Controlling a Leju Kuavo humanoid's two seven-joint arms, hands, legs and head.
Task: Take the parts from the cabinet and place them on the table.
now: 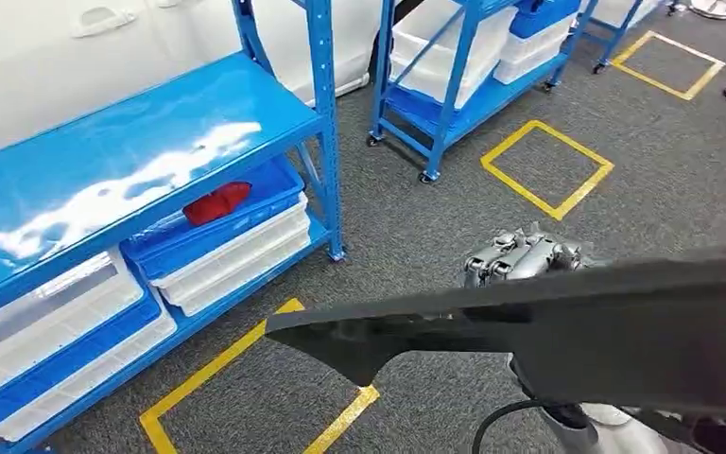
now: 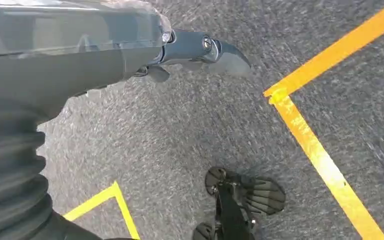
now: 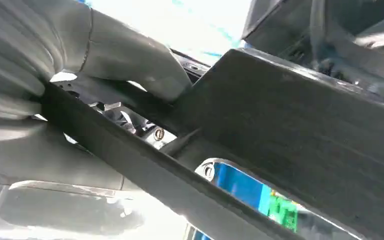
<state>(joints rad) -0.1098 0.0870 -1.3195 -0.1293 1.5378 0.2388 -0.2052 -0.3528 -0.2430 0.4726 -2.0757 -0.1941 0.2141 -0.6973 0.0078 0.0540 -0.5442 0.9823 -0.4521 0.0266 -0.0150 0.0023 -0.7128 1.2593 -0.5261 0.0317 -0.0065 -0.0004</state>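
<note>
Black and broad, the long part (image 1: 567,322) crosses the head view from 3 o'clock toward 9 o'clock, narrowing to a blunt point above the yellow floor tape (image 1: 274,378). It looks like matte moulded plastic, stiff, thin-walled, probably light for its length, so I judge it prone to swinging if held only at one end; a hold near the wide end suits it. The right hand (image 1: 520,257) shows silver at its far edge, about 12 o'clock of the part's middle. At 10 o'clock stands the blue cabinet (image 1: 132,142), its glossy shelf over blue and white bins (image 1: 232,248), one holding a red piece (image 1: 216,201).

From the left wrist, the left hand (image 2: 195,50) hangs over grey carpet; dark fingers extend and hold nothing.

From the right wrist, the thick grey thumb (image 3: 140,60) presses on a ribbed edge of the part (image 3: 290,125), the fingers clasping it.
</note>
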